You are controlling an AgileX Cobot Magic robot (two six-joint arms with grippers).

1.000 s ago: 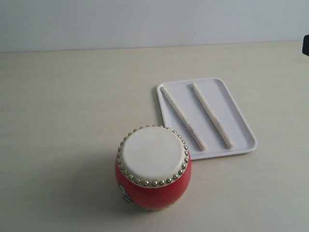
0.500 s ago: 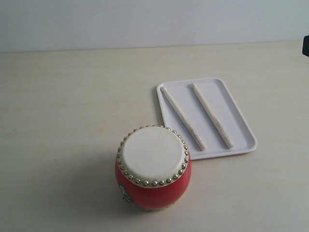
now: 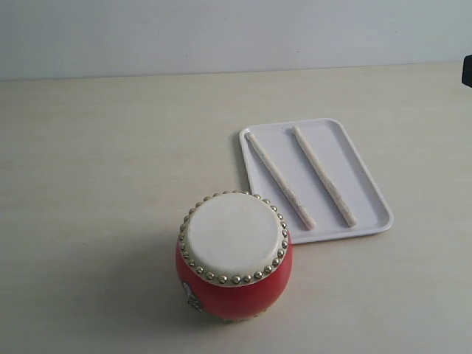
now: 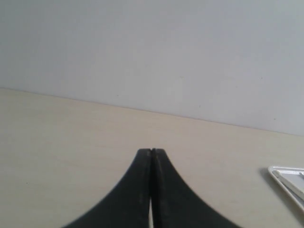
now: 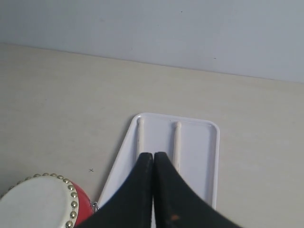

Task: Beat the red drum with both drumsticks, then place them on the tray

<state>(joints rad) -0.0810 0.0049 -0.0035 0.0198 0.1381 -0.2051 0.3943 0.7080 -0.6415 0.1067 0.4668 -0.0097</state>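
Observation:
The red drum (image 3: 234, 258) stands upright near the front of the table, its cream skin ringed by brass studs; part of it shows in the right wrist view (image 5: 45, 202). Behind and to its right lies the white tray (image 3: 372, 193), and two pale drumsticks lie side by side in it, one (image 3: 280, 180) nearer the drum, the other (image 3: 324, 175) further right. My right gripper (image 5: 153, 154) is shut and empty, held high and back from the tray (image 5: 211, 156), where both drumsticks (image 5: 140, 135) (image 5: 176, 142) show. My left gripper (image 4: 151, 151) is shut and empty over bare table.
A pale wooden table (image 3: 103, 162) runs back to a plain light wall. A dark object (image 3: 467, 70) pokes in at the right edge of the exterior view. One corner of the tray (image 4: 287, 178) shows in the left wrist view.

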